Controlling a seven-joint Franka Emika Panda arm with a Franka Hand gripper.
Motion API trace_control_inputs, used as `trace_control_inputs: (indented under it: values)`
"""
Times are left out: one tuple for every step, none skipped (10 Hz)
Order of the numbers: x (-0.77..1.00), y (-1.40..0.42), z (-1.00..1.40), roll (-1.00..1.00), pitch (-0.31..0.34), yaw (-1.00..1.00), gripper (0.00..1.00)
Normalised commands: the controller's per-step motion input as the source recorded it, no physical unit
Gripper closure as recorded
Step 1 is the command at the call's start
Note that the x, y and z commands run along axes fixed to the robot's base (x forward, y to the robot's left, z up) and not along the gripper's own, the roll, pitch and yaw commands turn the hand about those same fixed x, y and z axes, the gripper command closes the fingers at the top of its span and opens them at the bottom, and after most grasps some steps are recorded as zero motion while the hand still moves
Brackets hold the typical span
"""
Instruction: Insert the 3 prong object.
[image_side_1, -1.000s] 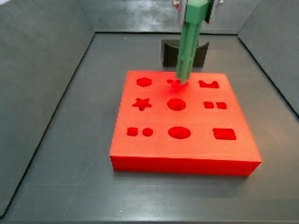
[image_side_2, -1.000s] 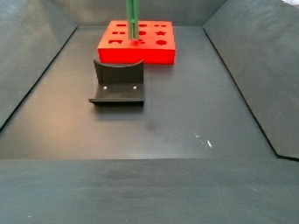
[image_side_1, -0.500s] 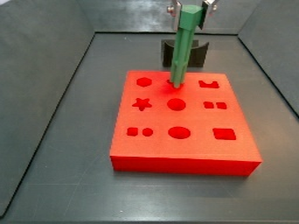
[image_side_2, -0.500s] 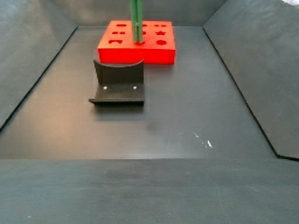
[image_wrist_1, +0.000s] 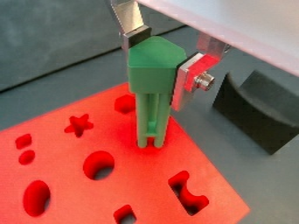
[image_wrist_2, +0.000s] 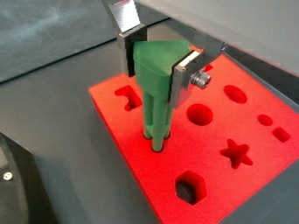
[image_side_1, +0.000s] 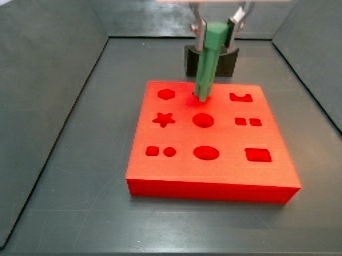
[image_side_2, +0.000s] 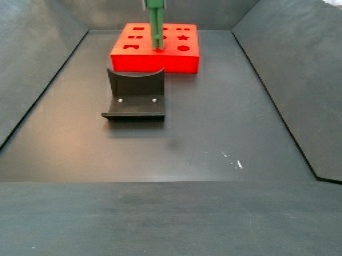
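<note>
Over the back row of the red block (image_side_1: 211, 140), my hand (image_wrist_1: 160, 61) is clamped on the top of the green 3 prong object (image_wrist_1: 152, 96), silver fingers (image_wrist_2: 184, 72) pressed on either side of it. I see the peg standing upright with its prongs down at a hole in the block's top face in both wrist views. Behind the block in a side view sits the dark fixture (image_side_2: 135, 97) on the grey tabletop (image_side_2: 201, 140).

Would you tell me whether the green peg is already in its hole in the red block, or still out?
Partly in. The green peg, upright in the pincer, has its prong tips sunk into the red block while most of it stands above.
</note>
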Motion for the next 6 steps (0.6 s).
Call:
trace_control_inputs:
  values:
    - [0.0, 0.0, -0.41, 0.0, 0.0, 0.04, 1.0]
    - [-0.14, 0.04, -0.34, 0.07, 0.021, 0.0, 1.0]
    - [-0.34, 0.16, -0.36, 0.08, 0.039, -0.16, 1.0]
    - [-0.42, 0.18, -0.34, 0.05, 0.047, -0.23, 1.0]
    - [-0.05, 0.0, 0.0, 0.02, 0.0, 0.0, 1.0]
    - [0.0, 0.0, 0.0, 0.0, 0.0, 0.0, 1.0]
